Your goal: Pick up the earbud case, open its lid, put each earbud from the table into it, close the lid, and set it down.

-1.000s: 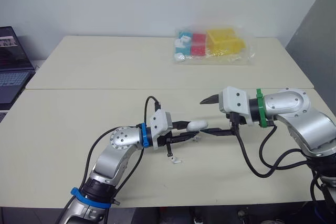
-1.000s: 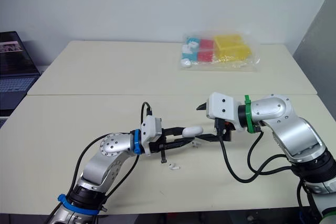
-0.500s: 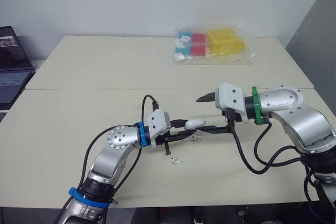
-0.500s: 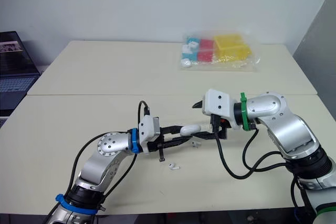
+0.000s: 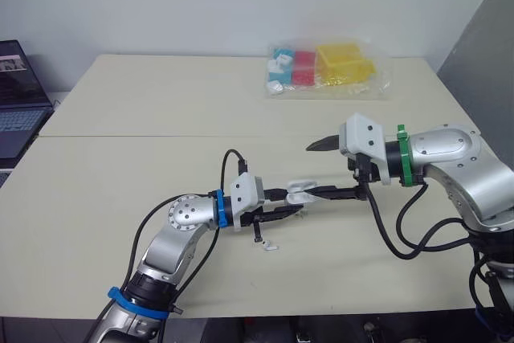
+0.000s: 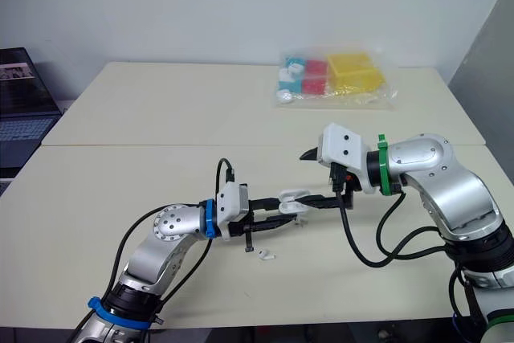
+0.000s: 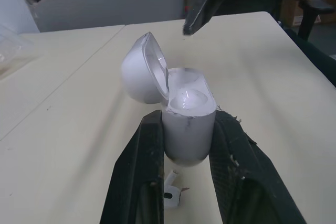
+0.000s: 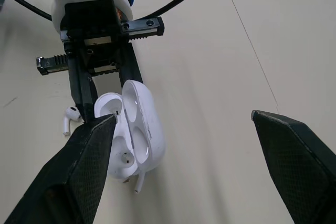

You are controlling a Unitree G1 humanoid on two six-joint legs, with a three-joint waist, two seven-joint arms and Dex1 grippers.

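The left pincer [image 5: 283, 203] is clenched on the body of the small glossy white earbud case [image 7: 186, 129], lid flipped up, held just above the pale beige counter [image 5: 120, 190] slightly below mid-frame. The right pincer [image 5: 313, 170] gapes wide, its lower finger right beside the lid. A white earbud [image 5: 269, 245] lies on the counter lower left of the case.

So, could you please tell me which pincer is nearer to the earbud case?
Left. The left pincer is shut on the earbud case; the right pincer is open, one finger beside the raised lid, the other well above.
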